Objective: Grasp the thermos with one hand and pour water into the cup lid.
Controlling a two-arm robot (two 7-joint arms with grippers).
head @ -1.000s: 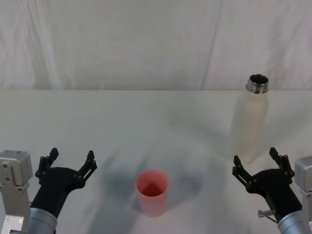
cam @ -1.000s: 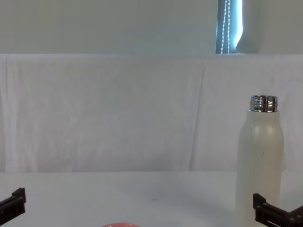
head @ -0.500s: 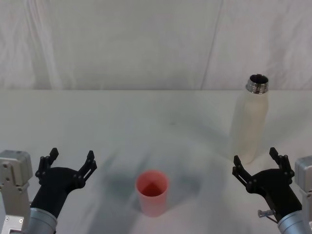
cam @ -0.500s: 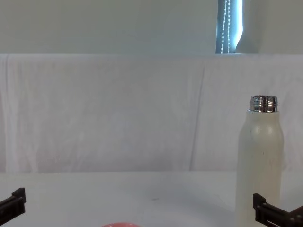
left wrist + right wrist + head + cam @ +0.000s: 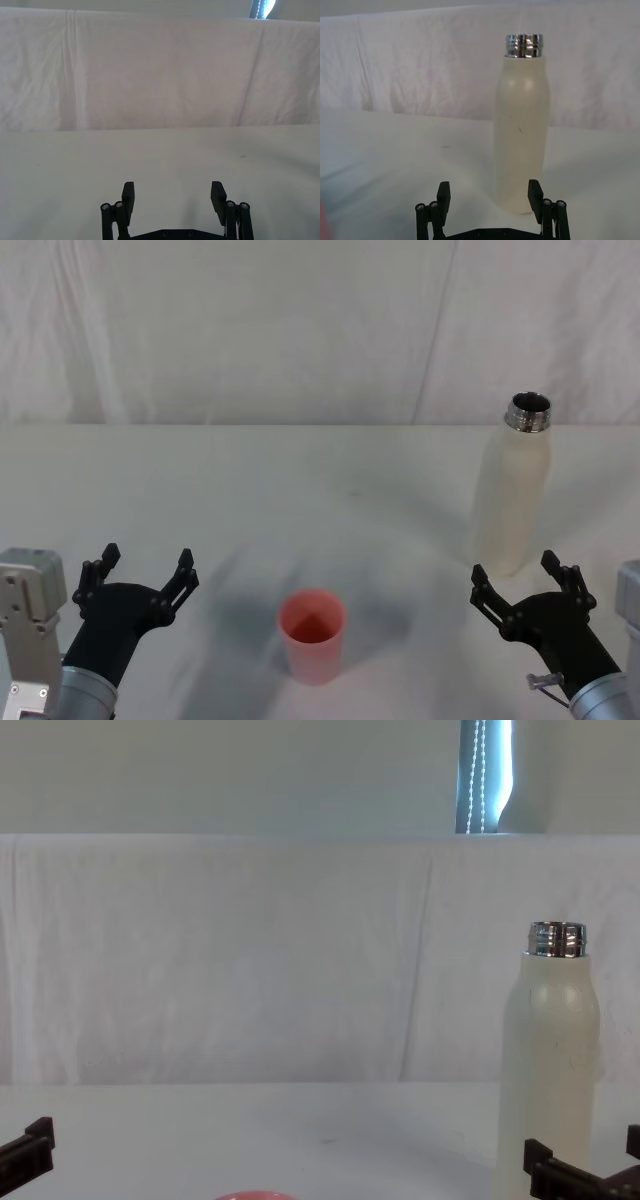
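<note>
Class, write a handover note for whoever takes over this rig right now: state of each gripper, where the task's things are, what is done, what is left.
Left gripper: open, empty, parked near the table's left front.
Right gripper: open, empty, just in front of the tall cream-white thermos with bare steel neck, not touching it.
Thermos: upright, uncapped, right side.
Small pink-red cup lid: upright, front centre.
Done: nothing grasped.
Left: grasp, lift, pour.

You will find no text, label, brand, number or sign to read here: the thermos (image 5: 511, 490) has a plain cream body, and the cup lid (image 5: 313, 634) is plain pink.
</note>
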